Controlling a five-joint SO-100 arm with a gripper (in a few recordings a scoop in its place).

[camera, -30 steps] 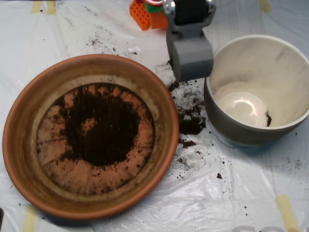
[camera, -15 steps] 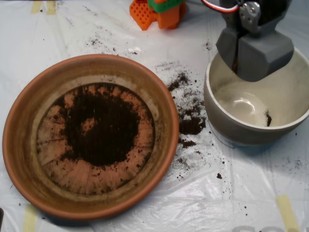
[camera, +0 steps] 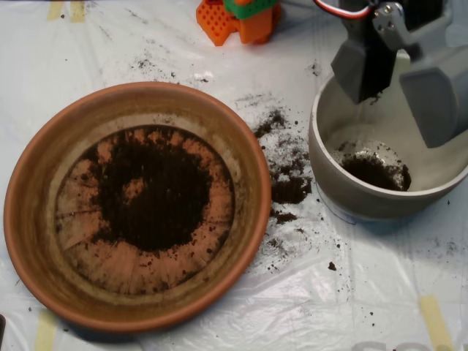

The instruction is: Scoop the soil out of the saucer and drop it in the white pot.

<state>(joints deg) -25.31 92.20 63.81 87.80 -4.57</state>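
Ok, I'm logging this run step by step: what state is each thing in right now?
gripper: open, its two grey halves spread apart above the white pot.
white pot: upright, a small dark heap of soil on its bottom.
saucer: upright, a broad patch of soil in the middle, bare terracotta around it.
spilled soil: scattered on the plastic sheet between saucer and pot.

Dark brown-black crumbly soil [camera: 150, 194] covers the orange-brown round terracotta saucer [camera: 29, 190], whose floor shows pale radial streaks. The off-white round ceramic pot [camera: 333, 157] has a greyish wall. The plastic clamshell scoop [camera: 406, 73] is grey.
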